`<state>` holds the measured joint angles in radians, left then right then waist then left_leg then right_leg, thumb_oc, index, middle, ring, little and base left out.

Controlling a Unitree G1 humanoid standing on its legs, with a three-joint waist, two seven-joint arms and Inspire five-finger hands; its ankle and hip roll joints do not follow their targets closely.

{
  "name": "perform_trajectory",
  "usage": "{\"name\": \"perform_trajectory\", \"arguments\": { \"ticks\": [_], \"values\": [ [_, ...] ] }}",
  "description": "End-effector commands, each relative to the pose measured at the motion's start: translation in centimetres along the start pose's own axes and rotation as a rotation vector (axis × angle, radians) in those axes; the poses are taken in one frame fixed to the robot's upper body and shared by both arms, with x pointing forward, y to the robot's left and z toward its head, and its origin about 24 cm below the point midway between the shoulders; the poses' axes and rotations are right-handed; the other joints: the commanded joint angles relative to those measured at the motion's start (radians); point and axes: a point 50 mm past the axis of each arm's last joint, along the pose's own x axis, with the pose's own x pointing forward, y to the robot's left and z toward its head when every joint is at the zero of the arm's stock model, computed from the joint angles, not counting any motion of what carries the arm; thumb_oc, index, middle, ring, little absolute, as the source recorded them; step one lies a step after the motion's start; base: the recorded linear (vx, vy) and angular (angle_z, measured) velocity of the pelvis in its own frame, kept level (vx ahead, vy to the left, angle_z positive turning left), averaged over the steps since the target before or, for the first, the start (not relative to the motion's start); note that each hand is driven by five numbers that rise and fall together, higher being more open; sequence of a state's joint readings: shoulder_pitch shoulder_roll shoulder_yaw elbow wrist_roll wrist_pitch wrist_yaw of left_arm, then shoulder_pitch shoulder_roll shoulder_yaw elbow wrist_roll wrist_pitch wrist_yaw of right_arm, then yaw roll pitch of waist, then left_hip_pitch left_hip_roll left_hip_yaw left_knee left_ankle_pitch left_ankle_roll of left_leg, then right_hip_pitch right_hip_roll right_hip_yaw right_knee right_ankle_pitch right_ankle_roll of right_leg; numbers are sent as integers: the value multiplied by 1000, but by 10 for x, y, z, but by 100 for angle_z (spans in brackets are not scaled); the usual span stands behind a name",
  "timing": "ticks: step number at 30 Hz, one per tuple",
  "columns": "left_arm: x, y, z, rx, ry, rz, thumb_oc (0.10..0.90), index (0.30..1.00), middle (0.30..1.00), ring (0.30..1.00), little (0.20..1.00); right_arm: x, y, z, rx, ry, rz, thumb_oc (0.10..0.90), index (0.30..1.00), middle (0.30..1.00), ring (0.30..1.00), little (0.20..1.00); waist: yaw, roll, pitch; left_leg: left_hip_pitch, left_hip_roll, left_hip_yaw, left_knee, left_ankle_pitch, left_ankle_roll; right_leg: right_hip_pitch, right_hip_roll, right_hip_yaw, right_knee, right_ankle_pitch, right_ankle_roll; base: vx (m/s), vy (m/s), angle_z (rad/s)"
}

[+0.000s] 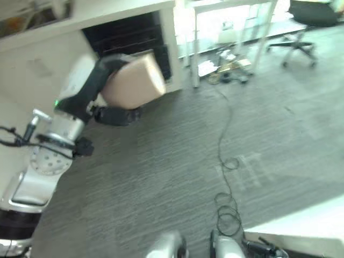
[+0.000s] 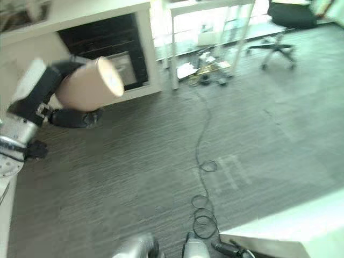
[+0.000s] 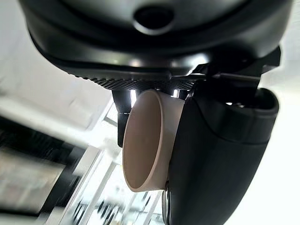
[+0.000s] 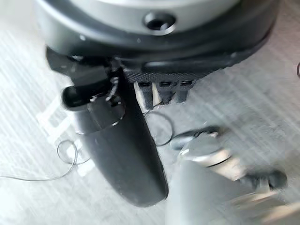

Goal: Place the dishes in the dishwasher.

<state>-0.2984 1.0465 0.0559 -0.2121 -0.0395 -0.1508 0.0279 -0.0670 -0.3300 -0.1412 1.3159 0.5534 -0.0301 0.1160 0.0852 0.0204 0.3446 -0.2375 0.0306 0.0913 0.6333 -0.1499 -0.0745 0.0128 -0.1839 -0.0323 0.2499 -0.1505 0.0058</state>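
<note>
Risk sits squarely with the beige cup [image 1: 133,81], which the left hand [image 1: 110,91] carries up in the air, fingers curled over its top and thumb [image 3: 220,154] clamped along its side, well above the grey carpet [image 1: 177,156]. From the head cameras the cup hangs just in front of a dark opening [image 1: 131,35] under the white counter [image 1: 97,16], which I take to be the dishwasher, though I cannot make out racks or a door clearly. Seen from the left wrist, the cup lies on its side in the grasp, its open mouth facing back toward the camera, so the hold rests on a smooth curved wall; my worry is that a quick swing of the arm lets it roll or slide out and drop to the carpet. Second danger, as I judge it: the cup clipping the counter edge or the frame of that opening on the way in. Right hand [image 4: 117,140] hangs low over the carpet away from the cup, empty as far as its thumb shows, and its fingers stand open. An office chair [image 1: 303,24] sits far off beyond a white table [image 1: 226,16], no threat.
</note>
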Motion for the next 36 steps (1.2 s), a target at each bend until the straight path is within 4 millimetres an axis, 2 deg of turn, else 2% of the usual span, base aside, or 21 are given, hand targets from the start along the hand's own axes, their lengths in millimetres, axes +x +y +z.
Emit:
{"name": "perform_trajectory", "arguments": {
  "ticks": [1,2,3,5,7,10,12,13,14,16,20,21,24,25,27,30,31,32,33,35,36],
  "values": [
    [6,48,5,7,-42,207,400,300,300,300,300,-5,-24,5,-111,4,-52,800,900,900,900,900,-71,44,-70,63,-2,-42,-333,102,-4,-16,102,-6,50,-87,79,182,303,-10],
    [6,45,5,-1,-52,199,400,300,300,300,300,-6,-28,3,-95,9,-62,800,900,900,900,900,-66,43,-67,26,8,-39,-333,118,-18,-5,95,-9,50,-96,78,134,275,1],
    [6,42,5,-3,-60,189,400,300,300,300,300,-6,-30,3,-86,10,-65,800,900,900,900,900,-70,42,-75,23,14,-16,-333,93,-8,-6,87,-21,50,-103,80,185,418,-9],
    [4,31,5,3,-69,157,400,300,300,300,300,-6,-28,-1,-66,13,-62,800,900,900,900,900,-70,56,-105,50,-3,-66,-333,47,-5,-26,64,-34,50,-92,99,219,470,-18],
    [1,27,5,13,-74,145,400,300,300,300,300,-5,-19,-8,-88,31,-47,800,900,900,900,900,-71,64,-129,116,-29,-85,-333,-7,13,-30,35,-56,50,-83,109,231,365,-6],
    [5,29,8,18,-92,132,400,300,300,300,300,-4,-8,-13,-78,32,-19,800,900,900,900,900,-80,71,-132,154,-51,-107,-333,-40,50,11,45,-46,50,-80,102,199,202,-9],
    [8,30,10,27,-95,129,400,300,300,300,300,-2,1,-14,-75,25,5,800,900,900,900,900,-100,90,-123,181,-51,-115,-333,-58,86,29,65,-52,51,1,114,177,196,26],
    [11,31,10,35,-94,131,400,300,300,300,300,-2,5,-15,-81,21,22,800,900,900,900,900,-113,94,-108,199,-56,-106,-333,-73,112,-16,70,-66,157,40,129,162,167,17],
    [12,32,10,40,-89,131,400,300,300,300,300,-2,8,-16,-89,23,29,800,900,900,900,900,-112,92,-102,208,-61,-93,-333,-78,124,-47,63,-86,221,55,136,133,120,3],
    [11,33,9,50,-76,136,400,300,300,300,300,-2,10,-18,-110,28,37,800,900,900,900,900,-108,87,-99,219,-65,-70,-333,-84,133,-74,44,-116,257,74,138,148,40,1],
    [12,34,9,68,-57,142,400,300,300,300,300,-3,7,-20,-144,46,31,800,900,900,900,900,-119,66,-92,260,-87,-62,-333,-122,148,-96,47,-133,76,103,138,283,-77,-38],
    [14,34,10,75,-50,145,400,300,300,300,300,-2,7,-18,-152,45,31,800,900,900,900,900,-122,50,-87,283,-104,-65,-333,-148,149,-139,5,-133,50,130,151,346,-197,-15],
    [21,36,15,76,-53,144,400,300,300,300,300,-2,3,-13,-139,48,25,800,900,900,900,900,-130,18,-87,322,-137,-94,-333,-206,153,-262,-63,-53,50,164,197,451,-272,-7],
    [23,39,15,70,-58,142,400,300,300,300,300,-2,0,-13,-129,57,16,800,900,900,900,900,-134,13,-92,341,-138,-114,-333,-226,147,-299,-71,-3,50,172,208,557,-336,22],
    [19,44,9,72,-57,141,400,300,300,300,300,-2,-3,-14,-123,77,10,800,900,900,900,900,-125,10,-108,364,-116,-123,-333,-245,137,-291,-65,17,50,169,215,554,-347,57],
    [6,47,1,76,-14,142,400,300,300,300,300,-3,-6,-12,-166,77,23,800,900,900,900,900,-103,15,-131,408,-55,-136,-333,-207,90,-232,-36,-17,50,117,191,588,-366,74],
    [2,48,0,80,-3,148,400,300,300,300,300,-2,-5,-9,-197,64,40,800,900,900,900,900,-93,18,-130,420,-24,-130,-333,-127,66,-201,-18,-26,50,89,171,514,-374,10],
    [-3,51,1,78,3,161,400,300,300,300,300,-2,-3,-3,-233,35,51,800,900,900,900,900,-79,15,-120,411,9,-110,-285,4,37,-158,-5,-37,50,49,141,503,-392,1],
    [-4,52,2,74,2,167,400,300,300,300,300,-1,-3,1,-236,18,48,800,900,900,900,900,-76,15,-113,378,22,-100,-212,48,24,-137,5,-38,50,32,125,416,-361,-16],
    [-6,54,5,58,-9,180,400,300,300,300,300,-1,-6,10,-217,-16,33,800,900,900,900,900,-67,5,-94,269,53,-70,-13,105,8,-89,16,-49,50,1,89,267,-268,-30],
    [-6,56,6,50,-19,187,400,300,300,300,300,-1,-7,13,-200,-29,22,800,900,900,900,900,-63,7,-86,209,43,-58,33,95,14,-72,29,-54,50,-10,79,265,-163,-4]
  ]
}}
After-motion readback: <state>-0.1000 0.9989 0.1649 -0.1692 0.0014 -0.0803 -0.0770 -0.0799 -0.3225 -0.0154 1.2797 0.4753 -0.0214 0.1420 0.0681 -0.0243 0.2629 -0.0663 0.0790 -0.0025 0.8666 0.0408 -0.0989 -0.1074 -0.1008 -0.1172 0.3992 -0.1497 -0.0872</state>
